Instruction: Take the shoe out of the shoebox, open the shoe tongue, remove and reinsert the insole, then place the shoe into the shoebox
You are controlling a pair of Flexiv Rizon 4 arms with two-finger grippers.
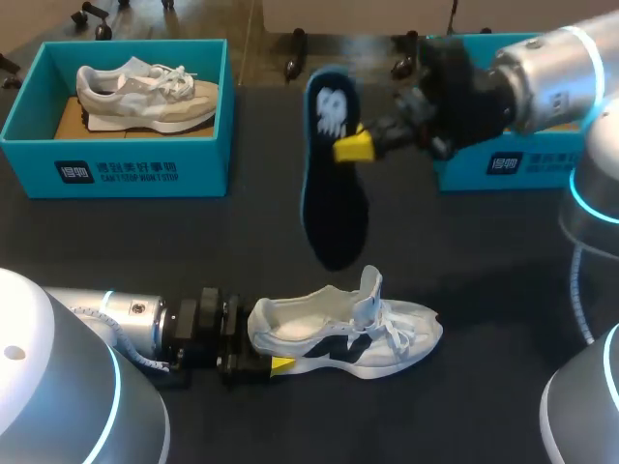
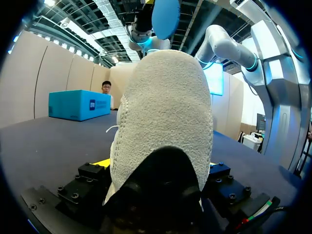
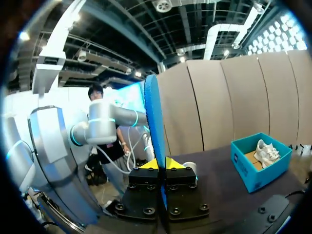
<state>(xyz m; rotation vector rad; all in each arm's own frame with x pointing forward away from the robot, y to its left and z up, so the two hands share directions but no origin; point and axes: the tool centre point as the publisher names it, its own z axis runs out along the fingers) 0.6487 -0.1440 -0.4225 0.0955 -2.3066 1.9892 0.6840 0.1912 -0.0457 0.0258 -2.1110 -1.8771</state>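
A: Head view, how are the arms sitting?
B: Left gripper point(image 1: 263, 348) is clamping the shoe point(image 1: 358, 333) by its heel on the counter point(image 1: 145, 251). Right gripper point(image 1: 353, 145) is holding the insole point(image 1: 334, 193) above the counter.
A: Left wrist view?
B: Heel is filling the space between both fingers.
A: Right wrist view?
B: Insole is standing edge-on, pinched tight, with a shoebox point(image 3: 258, 168) ahead.

Dark table point(image 1: 145, 242) (matte black top)

White-and-black shoe point(image 1: 360, 335) upright, toe rightward, tongue raised; dark blue insole point(image 1: 334, 198) held aloft beyond it; teal shoebox point(image 1: 542, 170) far right.
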